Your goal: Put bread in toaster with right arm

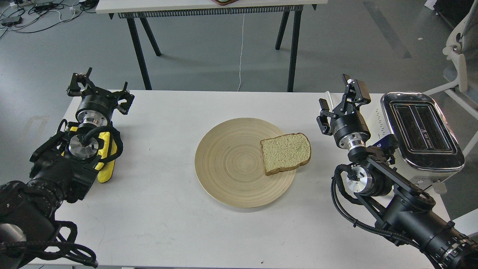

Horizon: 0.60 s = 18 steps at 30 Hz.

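Observation:
A slice of pale tan bread [285, 152] with a brown crust lies flat on the right edge of a round wooden plate [231, 164], partly overhanging its rim. The cream-white toaster [424, 130] with a chrome top stands at the table's right edge, both slots empty. My right gripper [340, 104] is raised between the bread and the toaster, just left of the toaster. Its fingers are spread and hold nothing. My left gripper [101, 89] is raised at the table's far left, fingers wide apart and empty.
A yellow object lies on the table beneath the left arm near the table's left edge. Behind the white table [160, 224] stands another table on black legs [140, 52], with a white cable [241, 56] hanging down. A white chair [461, 56] is at the far right.

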Motion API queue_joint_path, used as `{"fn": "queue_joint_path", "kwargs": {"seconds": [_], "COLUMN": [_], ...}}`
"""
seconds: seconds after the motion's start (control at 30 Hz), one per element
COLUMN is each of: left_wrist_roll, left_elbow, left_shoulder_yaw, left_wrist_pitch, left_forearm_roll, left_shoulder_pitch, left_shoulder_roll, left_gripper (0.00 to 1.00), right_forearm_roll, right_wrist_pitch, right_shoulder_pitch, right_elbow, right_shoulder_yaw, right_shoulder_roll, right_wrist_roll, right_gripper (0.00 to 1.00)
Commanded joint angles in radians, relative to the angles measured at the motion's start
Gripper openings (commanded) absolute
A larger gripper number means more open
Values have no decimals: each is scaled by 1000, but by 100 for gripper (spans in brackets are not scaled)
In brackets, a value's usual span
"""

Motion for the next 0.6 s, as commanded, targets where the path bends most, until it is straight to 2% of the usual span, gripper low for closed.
{"fn": "queue_joint_path", "kwargs": {"seconds": [0.0,0.2,0.3,0.5,0.57], "left_wrist_roll": [0,0,0,0,0], "left_elbow": [0,0,0,0,0], "left_shoulder_yaw": [0,0,0,0,0], "left_wrist_pitch": [0,0,0,0,0], "left_forearm_roll": [0,0,0,0,0], "left_shoulder_pitch": [0,0,0,0,0], "left_shoulder_roll": [0,0,0,0,0], "left_gripper": [100,100,100,100,100], "right_forearm_roll": [0,-12,-24,-158,-198], "right_wrist_pitch": [0,-8,-55,-337,-366], "right_shoulder_pitch": [-1,2,3,14,16], "right_elbow": [0,2,8,88,97], "right_shoulder_yaw": [-3,-7,-9,-128,-194], "right_shoulder_roll": [-2,-2,-9,-37,-49], "right_wrist_roll": [0,0,0,0,0], "right_gripper": [97,97,97,97,97]}}
